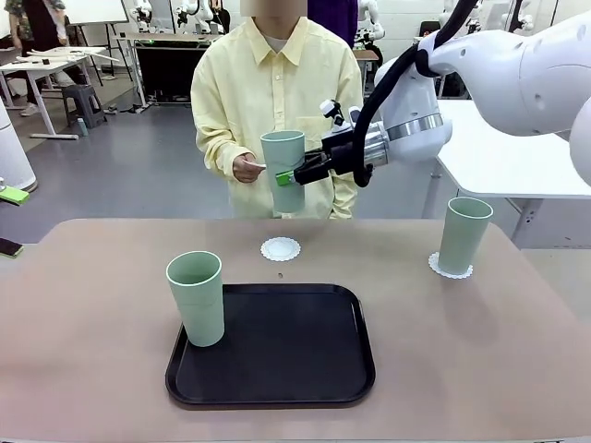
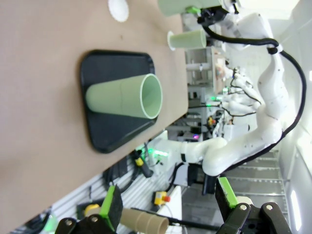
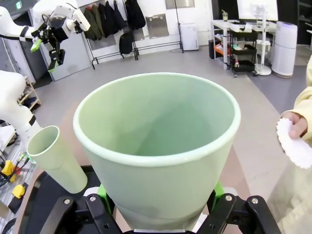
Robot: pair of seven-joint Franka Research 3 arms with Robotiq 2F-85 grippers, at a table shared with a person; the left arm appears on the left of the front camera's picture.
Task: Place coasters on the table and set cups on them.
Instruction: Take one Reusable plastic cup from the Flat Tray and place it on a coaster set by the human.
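Cups first: the held cup [image 1: 283, 161] is up in the air at the far side, with the right gripper [image 1: 287, 176] clamped on its lower half. The tray cup [image 1: 197, 297] stands at the left edge of the black tray [image 1: 277, 369]. The right cup [image 1: 464, 234] sits on a coaster [image 1: 450, 270] over on the right of the surface [image 1: 92, 351]. A bare coaster [image 1: 281, 248] lies mid-surface, just past the tray. The right wrist view catches the person's hand [image 3: 294, 123] pinching a third coaster [image 3: 295, 146]. The left wrist view has the left gripper [image 2: 169, 197] spread wide, nothing in it.
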